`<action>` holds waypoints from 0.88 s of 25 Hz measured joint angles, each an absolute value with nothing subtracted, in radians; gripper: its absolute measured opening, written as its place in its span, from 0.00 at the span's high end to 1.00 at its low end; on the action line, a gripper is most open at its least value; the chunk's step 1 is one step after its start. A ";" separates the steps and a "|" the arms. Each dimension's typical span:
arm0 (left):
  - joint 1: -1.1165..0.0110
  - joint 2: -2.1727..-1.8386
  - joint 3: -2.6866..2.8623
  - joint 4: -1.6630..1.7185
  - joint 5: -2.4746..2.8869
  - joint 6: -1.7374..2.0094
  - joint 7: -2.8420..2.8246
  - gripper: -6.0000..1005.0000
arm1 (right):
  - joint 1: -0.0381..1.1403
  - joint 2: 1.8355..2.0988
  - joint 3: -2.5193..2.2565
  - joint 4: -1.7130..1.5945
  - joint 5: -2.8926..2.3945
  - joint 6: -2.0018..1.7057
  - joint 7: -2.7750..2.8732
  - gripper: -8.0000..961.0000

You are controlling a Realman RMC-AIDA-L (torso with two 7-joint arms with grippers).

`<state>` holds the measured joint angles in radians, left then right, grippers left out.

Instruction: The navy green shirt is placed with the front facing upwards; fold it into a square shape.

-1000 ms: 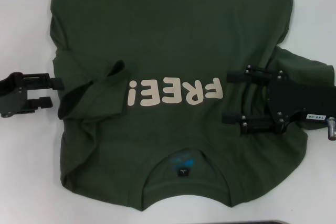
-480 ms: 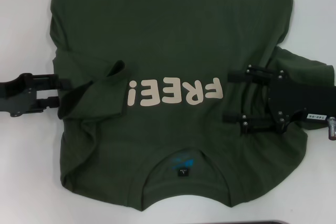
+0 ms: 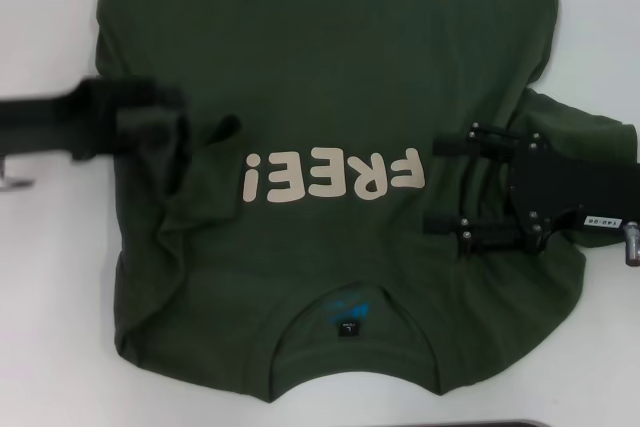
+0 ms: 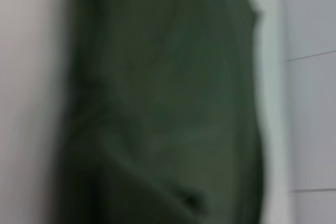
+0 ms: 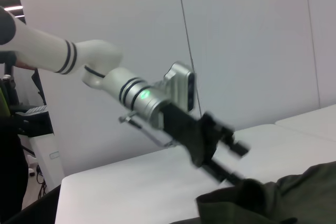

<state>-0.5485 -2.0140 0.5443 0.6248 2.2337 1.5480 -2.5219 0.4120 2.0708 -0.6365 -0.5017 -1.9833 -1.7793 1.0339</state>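
The navy green shirt point(image 3: 330, 47) lies front up on the white table, its cream "FREE!" lettering point(image 3: 335, 175) across the middle and its collar point(image 3: 350, 332) at the near edge. My left gripper point(image 3: 165, 132) is blurred over the bunched left sleeve point(image 3: 190, 147). In the right wrist view the left gripper point(image 5: 236, 166) meets a raised peak of the shirt point(image 5: 294, 198). Green cloth of the shirt point(image 4: 168, 103) fills the middle of the left wrist view. My right gripper point(image 3: 432, 184) stands open over the shirt's right side, beside the right sleeve point(image 3: 585, 132), with nothing between its fingers.
Bare white table point(image 3: 50, 327) shows to the left and right of the shirt. A dark strip point(image 3: 480, 424) runs along the near edge. In the right wrist view, white wall panels point(image 5: 247, 40) stand behind the table and dark equipment point(image 5: 21, 119) stands at one side.
My left gripper has moved from the table beside the shirt onto the left sleeve and farther away from me, and the sleeve has bunched up with it. The right gripper has not moved.
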 joint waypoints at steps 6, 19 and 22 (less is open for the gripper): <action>-0.563 -2.001 0.506 0.622 2.117 1.571 -2.550 0.31 | 0.416 2.071 -0.637 -0.503 -1.983 -1.781 1.034 0.04; -0.474 -1.957 0.599 0.635 2.171 1.590 -2.628 0.31 | 0.424 2.075 -0.635 -0.523 -1.982 -1.778 1.034 0.05; -0.485 -1.970 0.608 0.637 2.176 1.577 -2.626 0.31 | 0.424 2.075 -0.635 -0.525 -1.983 -1.778 1.034 0.05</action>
<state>-0.4854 -1.9699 0.6079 0.6369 2.1763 1.5772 -2.6258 0.4237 2.0754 -0.6350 -0.5249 -1.9830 -1.7778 1.0339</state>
